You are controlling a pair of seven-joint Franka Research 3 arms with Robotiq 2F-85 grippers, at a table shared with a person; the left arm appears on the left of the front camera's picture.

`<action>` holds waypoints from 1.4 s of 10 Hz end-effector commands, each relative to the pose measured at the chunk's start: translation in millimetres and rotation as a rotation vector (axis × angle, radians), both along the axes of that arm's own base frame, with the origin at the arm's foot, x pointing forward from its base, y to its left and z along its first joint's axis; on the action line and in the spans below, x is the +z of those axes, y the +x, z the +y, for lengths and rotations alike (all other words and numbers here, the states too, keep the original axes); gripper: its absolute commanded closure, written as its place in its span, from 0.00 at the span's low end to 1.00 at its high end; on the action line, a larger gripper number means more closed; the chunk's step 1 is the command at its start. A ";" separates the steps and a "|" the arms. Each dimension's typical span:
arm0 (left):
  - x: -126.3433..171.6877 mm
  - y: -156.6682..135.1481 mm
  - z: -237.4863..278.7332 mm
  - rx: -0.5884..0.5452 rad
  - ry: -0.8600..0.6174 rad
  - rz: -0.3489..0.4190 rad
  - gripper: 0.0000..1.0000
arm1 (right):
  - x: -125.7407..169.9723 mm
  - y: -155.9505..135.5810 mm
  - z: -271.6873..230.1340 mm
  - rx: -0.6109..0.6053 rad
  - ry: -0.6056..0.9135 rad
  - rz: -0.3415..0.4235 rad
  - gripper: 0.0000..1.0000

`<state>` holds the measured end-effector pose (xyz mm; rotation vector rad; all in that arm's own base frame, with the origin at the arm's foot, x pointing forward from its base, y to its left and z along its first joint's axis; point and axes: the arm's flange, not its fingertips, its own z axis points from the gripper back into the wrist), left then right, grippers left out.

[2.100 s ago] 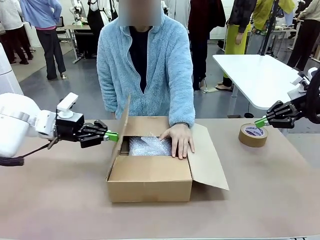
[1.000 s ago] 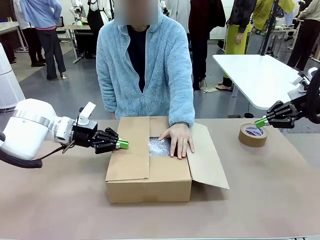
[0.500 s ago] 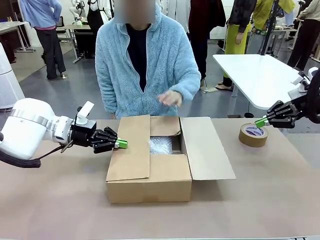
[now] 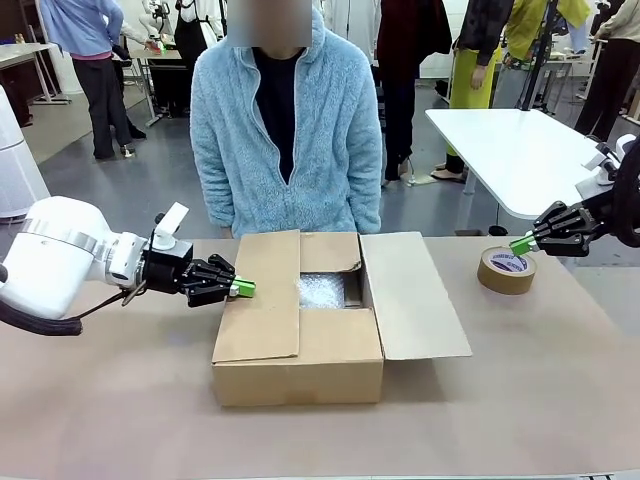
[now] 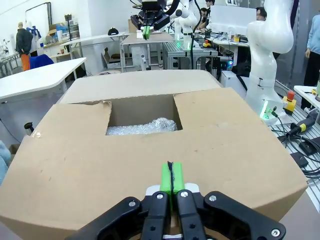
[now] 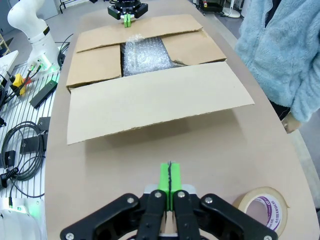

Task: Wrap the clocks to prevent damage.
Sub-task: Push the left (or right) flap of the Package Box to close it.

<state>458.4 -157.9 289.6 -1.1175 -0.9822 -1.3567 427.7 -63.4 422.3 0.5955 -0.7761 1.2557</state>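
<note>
The clocks show as a bubble-wrap bundle down inside the brown cardboard box, also seen as the bundle in the left wrist view and the bundle in the right wrist view. The box's left flap lies folded over the opening, and my left gripper is shut with its green tips resting on that flap. The right flap hangs out to the side. My right gripper is shut and holds nothing, hovering over the table at far right, above the tape roll.
A brown tape roll lies on the table at right, just under my right gripper, also seen as the roll. A person in a light blue fleece stands at the far edge behind the box, hands down.
The person's hand has lifted off the right flap and dropped to the person's side. That flap has swung further outward. Earlier the left gripper pushed the left flap down.
</note>
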 end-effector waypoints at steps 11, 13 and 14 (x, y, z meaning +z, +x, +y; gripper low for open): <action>-2.6 1.1 -5.7 0.008 0.011 -0.004 1.00 | -98.6 18.8 62.1 0.101 -0.094 0.089 0.99; -2.6 1.1 -5.7 0.008 0.011 -0.004 1.00 | -114.9 15.2 81.2 0.167 -0.023 0.124 0.99; -2.6 1.1 -5.7 0.008 0.011 -0.004 1.00 | -118.8 17.7 88.0 0.189 0.033 0.152 0.99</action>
